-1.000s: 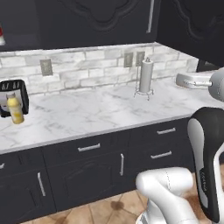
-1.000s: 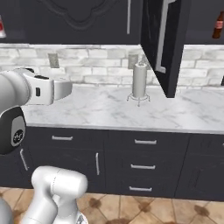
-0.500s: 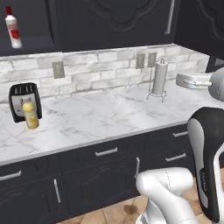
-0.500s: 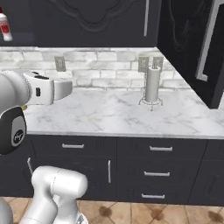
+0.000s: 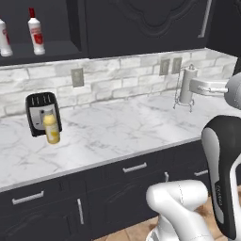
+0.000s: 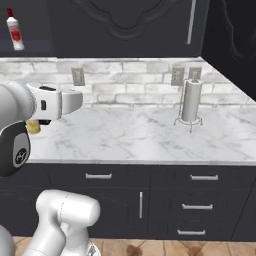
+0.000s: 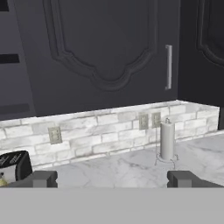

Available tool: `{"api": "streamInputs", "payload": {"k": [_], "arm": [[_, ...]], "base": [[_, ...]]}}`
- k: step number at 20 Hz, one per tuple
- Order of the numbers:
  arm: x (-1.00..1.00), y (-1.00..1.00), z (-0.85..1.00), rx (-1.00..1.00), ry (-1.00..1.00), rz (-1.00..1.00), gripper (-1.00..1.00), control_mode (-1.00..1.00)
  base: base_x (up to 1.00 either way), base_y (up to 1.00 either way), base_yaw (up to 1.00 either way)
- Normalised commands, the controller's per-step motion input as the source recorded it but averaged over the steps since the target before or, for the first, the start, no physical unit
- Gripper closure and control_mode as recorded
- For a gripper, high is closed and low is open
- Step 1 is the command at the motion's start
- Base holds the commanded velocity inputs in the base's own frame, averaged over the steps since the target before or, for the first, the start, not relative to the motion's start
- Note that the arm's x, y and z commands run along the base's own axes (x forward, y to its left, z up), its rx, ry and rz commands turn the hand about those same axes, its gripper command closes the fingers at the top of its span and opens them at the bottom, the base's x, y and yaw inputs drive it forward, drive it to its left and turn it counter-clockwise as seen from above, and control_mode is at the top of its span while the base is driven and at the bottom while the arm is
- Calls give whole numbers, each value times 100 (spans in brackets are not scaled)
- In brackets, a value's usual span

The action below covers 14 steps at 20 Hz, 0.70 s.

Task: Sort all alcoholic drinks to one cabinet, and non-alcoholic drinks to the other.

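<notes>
Reaching level over the counter [image 5: 117, 136], the gripper [image 7: 111, 178] is spread wide, empty (fingers apart); yellow juice bottle [image 5: 51, 128] stands upright before the toaster [image 5: 39, 112], cap up.

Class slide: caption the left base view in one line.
Two white red-capped bottles on the open cabinet's shelf; yellow juice bottle before the toaster.

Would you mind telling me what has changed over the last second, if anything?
The base has driven left along the counter, so the toaster, yellow juice bottle and paper towel holder slid right in both base views, bringing two white red-capped bottles into view. The gripper stayed open and empty.
</notes>
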Motion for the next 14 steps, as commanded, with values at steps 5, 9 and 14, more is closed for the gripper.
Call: {"api": "streamInputs", "payload": {"k": [5, 9, 14], "arm": [[0, 0, 0, 0, 0, 0, -100, 100], [0, 0, 0, 0, 0, 0, -100, 100], [0, 0, 0, 0, 0, 0, -100, 100]], "base": [[33, 62, -7], [29, 65, -5], [20, 61, -4]]}}
